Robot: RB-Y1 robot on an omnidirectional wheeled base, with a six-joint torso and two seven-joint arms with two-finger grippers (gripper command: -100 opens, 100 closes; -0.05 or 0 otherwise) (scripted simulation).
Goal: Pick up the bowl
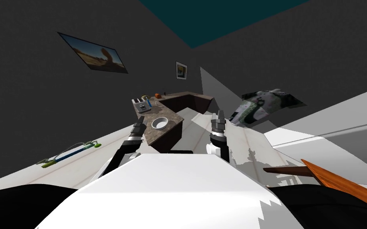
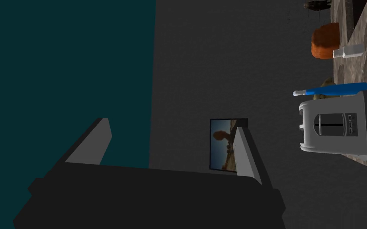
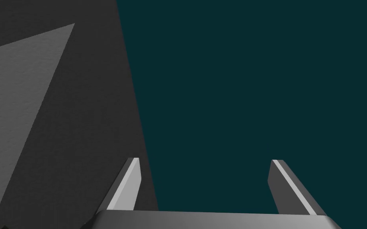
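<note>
- Bowl (image 1: pixel 159 123): white, round, upright, mouth up. It sits on the brown stone-patterned counter (image 1: pixel 171 114), close to the counter's near end.
- Left gripper (image 1: pixel 140 121): held up short of the counter, to the left of the bowl in the head view. It is clear of the bowl.
- Left wrist view: left gripper (image 2: pixel 172 124) has its fingers spread wide, with nothing between them.
- Also in that wrist view, further along the counter: a grey two-slot toaster (image 2: pixel 338 129). Just behind it stands a blue-handled tool (image 2: pixel 330 89) with a white tip, exact kind unclear. Beyond these are a small white bottle (image 2: pixel 348 51) and an orange-brown rounded thing (image 2: pixel 325 39), side by side.
- In the head view the toaster (image 1: pixel 141 105) stands beyond the bowl, apart from it.
- Right gripper (image 1: pixel 218 115): raised over the pale floor to the right of the counter, well apart from the bowl.
- Right wrist view: right gripper (image 3: pixel 206 160) fingers stand wide apart and carry nothing.
</note>
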